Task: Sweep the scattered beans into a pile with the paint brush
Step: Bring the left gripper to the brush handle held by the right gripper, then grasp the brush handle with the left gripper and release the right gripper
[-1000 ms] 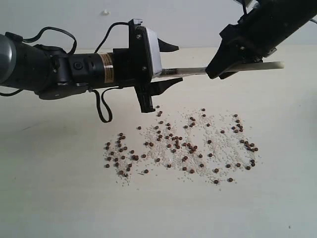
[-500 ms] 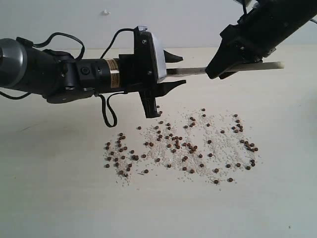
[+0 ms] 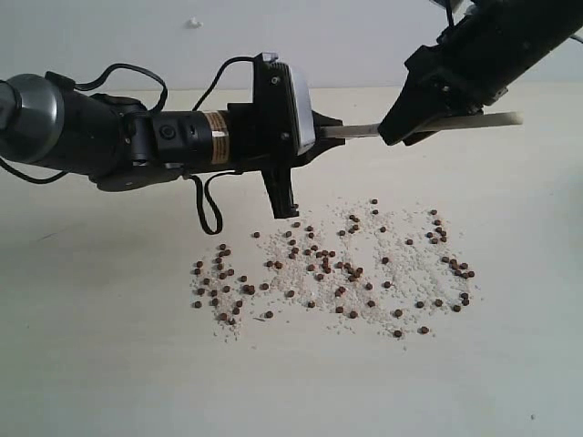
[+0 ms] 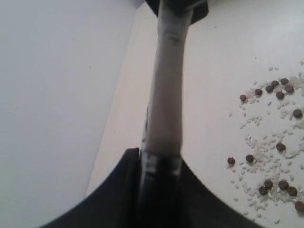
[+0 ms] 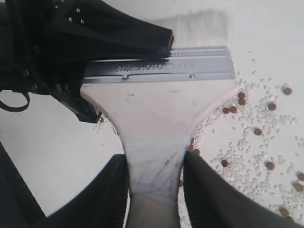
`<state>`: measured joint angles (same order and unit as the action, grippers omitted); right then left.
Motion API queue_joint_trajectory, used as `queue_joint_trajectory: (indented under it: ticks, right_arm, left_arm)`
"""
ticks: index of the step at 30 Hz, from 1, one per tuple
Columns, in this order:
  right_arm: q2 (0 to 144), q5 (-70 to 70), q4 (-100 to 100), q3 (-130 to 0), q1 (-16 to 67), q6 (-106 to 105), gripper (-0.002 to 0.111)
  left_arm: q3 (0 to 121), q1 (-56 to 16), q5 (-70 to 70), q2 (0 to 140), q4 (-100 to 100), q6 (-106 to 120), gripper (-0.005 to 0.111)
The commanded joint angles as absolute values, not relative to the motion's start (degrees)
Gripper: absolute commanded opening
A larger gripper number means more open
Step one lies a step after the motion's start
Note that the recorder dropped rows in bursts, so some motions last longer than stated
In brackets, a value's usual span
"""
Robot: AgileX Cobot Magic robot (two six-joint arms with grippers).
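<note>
Nearest, on the desk: wide loose scatter of beans, tiny dark red-brown pellets mixed w/ finer whitish crumbs. No pile yet. Prob. v. light & round, apt to roll or skip if hit fast; crumbs likely clingier. No container anywhere in view, so nothing to hold or catch them, just flat desk top.

Beyond the scatter, up off the desk: paint brush, roughly level in the air, edge-on from the exterior view, gripped at both ends.

Left gripper clamped on the working end. In the right wrist view, one black finger across the silver ferrule, whitish bristles poking out past it.

Farther right: right gripper clenched on the narrow neck of the pale handle, a finger pressed on each side, handle tail sticking out behind.

Handling, as a guess:
- Light overall.
- Stiff handle.
- Hard, slick ferrule, so a poor spot to grip.
- Soft bristles, prone to splaying, so best kept clear of the pads.

Best hold prob. the handle neck just behind the flare, to resist twist under bristle drag. Needs tipping bristles-down before any sweep. Then slow, light strokes inward from the scatter's edges.
</note>
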<state>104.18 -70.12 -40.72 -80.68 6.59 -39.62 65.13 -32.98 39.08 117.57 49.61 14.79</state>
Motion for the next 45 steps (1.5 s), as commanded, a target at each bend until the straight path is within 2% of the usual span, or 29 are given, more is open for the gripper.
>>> queue_joint_trajectory:
  ticks: [1,3,9,11,22,29,33,37,41,45]
  right_arm:
    - [103.73,-69.96,-41.47,-81.09,6.66,-40.19,0.000]
    - [103.73,-69.96,-41.59,-81.09,6.66,-40.07,0.001]
    - [103.63,-69.96,-42.78,-81.09,6.66,-38.81,0.040]
    - [102.74,-69.51,-42.56,-81.09,6.66,-38.81,0.043]
    - [92.70,-49.84,-33.41,-80.72,6.54,-29.04,0.042]
    - [78.65,-23.42,-19.79,-69.43,6.54,-14.50,0.014]
    - [71.40,-14.04,-16.02,-60.67,6.54,-11.63,0.004]
    - [67.89,-6.95,-16.53,-50.97,6.54,-10.33,0.002]
    - [66.77,0.97,-17.24,-41.55,6.54,-9.64,0.002]
    - [64.77,11.48,-19.60,-33.62,6.67,-5.50,0.002]
  left_arm:
    - [65.48,-33.20,37.33,117.42,48.67,14.35,0.001]
    - [65.48,-33.20,35.92,117.42,48.67,14.35,0.001]
    - [65.48,-33.39,34.31,117.31,48.67,14.19,0.000]
    - [65.48,-33.39,34.04,117.31,48.65,11.70,0.000]
    - [65.48,-33.39,30.17,116.32,48.78,0.68,0.000]
    - [65.48,-33.25,30.16,112.49,55.97,-19.14,0.000]
    - [65.48,-32.93,30.86,111.44,61.93,-31.39,0.000]
    - [63.95,-31.42,39.45,111.44,68.53,-41.44,0.000]
    - [59.69,-28.00,51.46,111.44,68.53,-43.06,0.000]
    - [55.99,-25.14,56.71,111.18,68.53,-43.71,0.000]
